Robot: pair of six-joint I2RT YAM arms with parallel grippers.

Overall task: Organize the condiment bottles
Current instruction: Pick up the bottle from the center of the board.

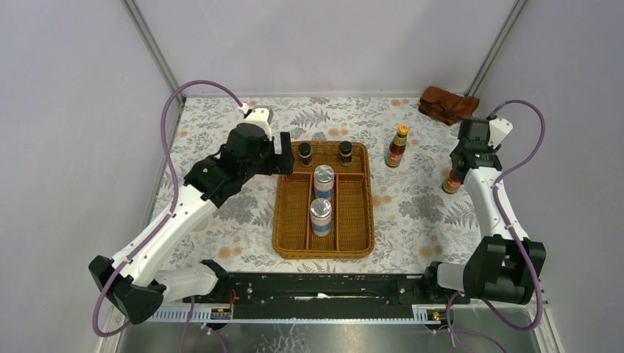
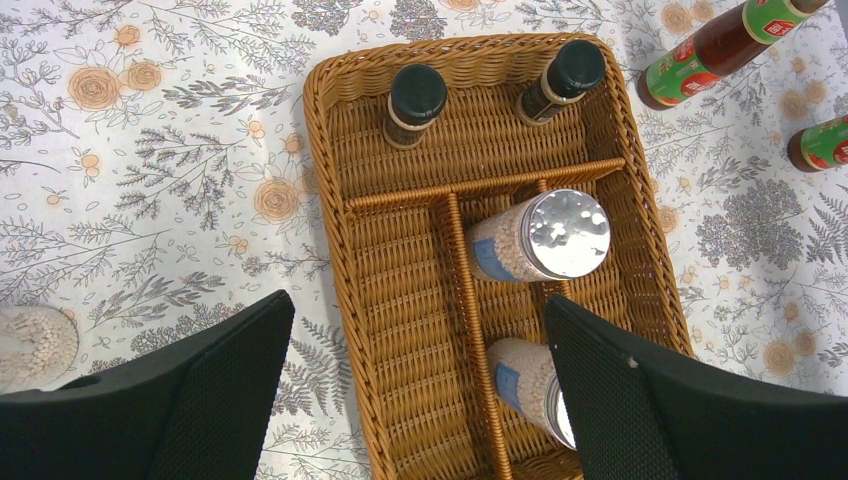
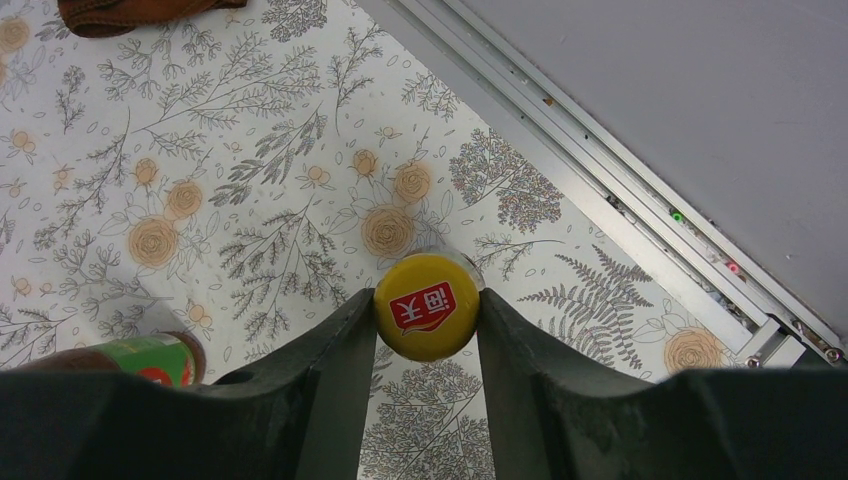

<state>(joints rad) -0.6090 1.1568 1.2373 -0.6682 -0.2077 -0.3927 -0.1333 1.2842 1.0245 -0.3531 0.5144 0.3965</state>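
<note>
2 shakers (image 1: 324, 180); 2 sauce bottles (image 1: 397, 145), 1 seemingly in right pincer (image 3: 427, 302); left pincer (image 2: 418, 300) open.

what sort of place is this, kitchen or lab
Most likely a robot lab cell, not a kitchen: bare grey walls, left arm and right arm bolted to a rail, a floral tabletop staged with a wicker tray.

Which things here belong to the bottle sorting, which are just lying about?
Job: two tiny dark black-capped bottles; two silver-lidded blue-labelled shakers; two red yellow-capped sauce bottles, one in the right gripper; a clear jar of pale grains; brown woven wicker tray.
Rest: rust-brown cloth.
</note>
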